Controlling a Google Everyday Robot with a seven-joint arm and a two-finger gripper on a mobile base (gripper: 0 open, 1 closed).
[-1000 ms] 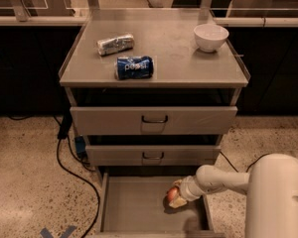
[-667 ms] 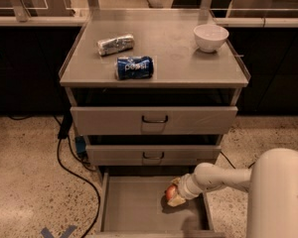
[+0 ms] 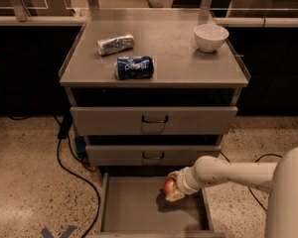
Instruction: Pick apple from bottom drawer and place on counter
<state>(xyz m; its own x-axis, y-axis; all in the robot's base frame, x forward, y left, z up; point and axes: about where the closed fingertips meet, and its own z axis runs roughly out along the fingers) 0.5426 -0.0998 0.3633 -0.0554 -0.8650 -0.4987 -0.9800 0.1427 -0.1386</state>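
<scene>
While over drawer (image 3: 134, 209), apple (image 3: 168, 186) between jaws

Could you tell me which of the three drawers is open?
The bottom drawer: it alone is pulled out, the gripper at the apple inside; the top drawer and middle drawer are pushed in.

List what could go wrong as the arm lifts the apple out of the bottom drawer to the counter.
1. The gripper is at the apple, near the back of the bottom drawer and just below the middle drawer; a straight lift might knock against that front.
2. On the counter, the Pepsi can lies on its side near the front edge; a bump could roll it off.
3. The white bowl and silver packet narrow the landing room.
</scene>
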